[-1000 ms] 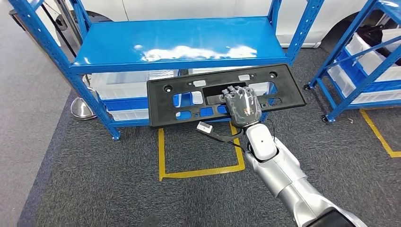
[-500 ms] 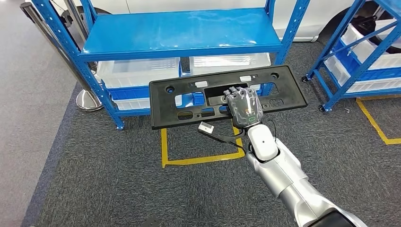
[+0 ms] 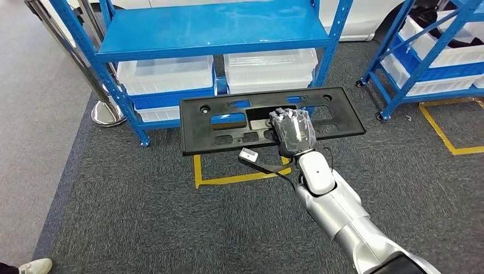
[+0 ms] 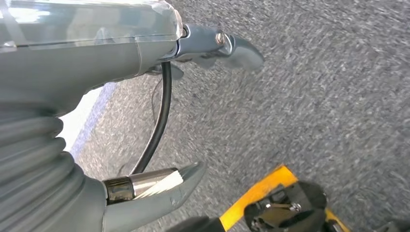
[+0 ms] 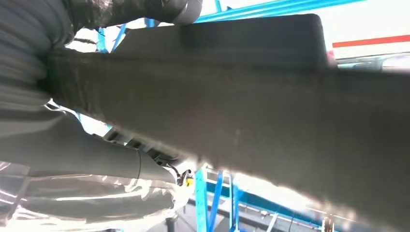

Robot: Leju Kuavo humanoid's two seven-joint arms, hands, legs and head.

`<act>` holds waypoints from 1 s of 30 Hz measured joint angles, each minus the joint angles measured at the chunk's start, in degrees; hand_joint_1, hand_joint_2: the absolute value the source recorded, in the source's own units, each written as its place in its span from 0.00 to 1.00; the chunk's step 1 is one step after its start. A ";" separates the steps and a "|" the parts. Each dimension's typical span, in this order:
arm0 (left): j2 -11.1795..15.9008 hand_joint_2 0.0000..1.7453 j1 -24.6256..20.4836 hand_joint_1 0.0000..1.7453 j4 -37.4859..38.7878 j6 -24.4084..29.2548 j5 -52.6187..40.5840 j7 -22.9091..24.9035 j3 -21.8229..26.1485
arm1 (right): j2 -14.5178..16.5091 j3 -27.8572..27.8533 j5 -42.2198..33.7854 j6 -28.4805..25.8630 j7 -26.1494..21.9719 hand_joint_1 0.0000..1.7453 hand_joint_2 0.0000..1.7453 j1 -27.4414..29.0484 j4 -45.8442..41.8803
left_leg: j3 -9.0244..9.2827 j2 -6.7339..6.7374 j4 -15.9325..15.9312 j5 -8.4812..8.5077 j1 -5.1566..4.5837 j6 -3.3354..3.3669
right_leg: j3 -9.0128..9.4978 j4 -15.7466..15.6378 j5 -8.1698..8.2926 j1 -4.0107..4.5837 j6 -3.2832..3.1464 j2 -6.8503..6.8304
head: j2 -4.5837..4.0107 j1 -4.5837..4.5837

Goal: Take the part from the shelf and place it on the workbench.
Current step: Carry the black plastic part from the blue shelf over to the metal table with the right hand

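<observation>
Right arm (image 3: 342,217) reaches forward and up from lower right, wrist straight. Right hand (image 3: 293,132) palm down, fingers curled over the near middle of the black panel (image 3: 228,134), gripping it, holding it level in the air. Left hand (image 4: 145,121) hangs over carpet, thumb and fingers apart, holding nothing.

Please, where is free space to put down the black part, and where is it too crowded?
The top blue shelf is bare. The grey carpet in front of the rack, around the yellow floor lines, is also open. The lower level is crowded with clear bins. The right hand holds the black part.
</observation>
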 joint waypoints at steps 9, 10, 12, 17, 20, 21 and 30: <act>-0.02 1.00 0.17 0.00 0.00 0.08 0.07 0.00 0.41 | 0.03 -0.12 -0.33 0.02 -0.38 1.00 1.00 0.10 1.42 | -3.43 4.78 1.41 2.29 0.44 0.86 | -1.39 11.19 -7.15 -0.81 1.74 -2.34 | 0.00 0.40; -0.02 1.00 0.16 0.00 0.00 0.08 0.06 0.00 0.47 | 0.03 -0.13 -0.33 0.01 -0.38 1.00 1.00 0.03 1.47 | -3.63 5.22 1.74 2.14 0.38 0.63 | 1.09 7.50 -6.48 -0.62 1.62 -3.47 | 0.00 0.40; -0.02 1.00 0.13 0.00 0.00 0.10 0.06 -0.01 0.58 | 0.11 -0.15 -0.33 0.00 -0.38 1.00 1.00 -0.11 1.48 | -3.88 6.04 2.32 1.83 0.08 0.03 | 3.93 2.49 -5.96 -0.10 0.99 -5.12 | 0.00 0.34; -0.01 1.00 0.03 0.00 0.00 0.12 0.08 -0.02 0.67 | 0.19 -0.22 -0.33 0.00 -0.38 1.00 1.00 -0.18 1.71 | -4.64 5.89 3.94 0.19 0.13 -1.33 | 3.75 1.20 -5.47 -0.03 -0.89 -3.28 | 0.00 0.30; -0.01 1.00 0.15 0.00 0.01 0.12 0.11 -0.03 0.76 | 0.45 -0.23 -0.37 0.00 -0.39 1.00 1.00 -0.21 1.78 | -9.11 2.63 13.82 -4.93 0.41 -1.72 | 3.56 0.95 -5.05 -0.14 -1.58 -1.61 | 0.00 0.27; -0.01 1.00 0.25 0.00 0.01 0.12 0.11 -0.03 0.81 | 0.50 -0.23 -0.40 0.00 -0.39 1.00 1.00 -0.11 1.85 | -10.68 2.36 16.99 -5.80 0.41 -1.74 | 3.48 0.98 -4.99 -0.07 -1.66 -0.92 | 0.00 0.28; 0.07 1.00 0.19 0.00 0.00 0.16 -0.14 -0.32 1.21 | 0.51 -0.38 -0.55 -0.03 -0.38 1.00 1.00 -0.02 1.97 | -4.91 -0.98 2.55 2.62 0.35 -0.18 | 2.39 1.10 -3.64 -0.06 0.13 4.77 | 0.00 0.26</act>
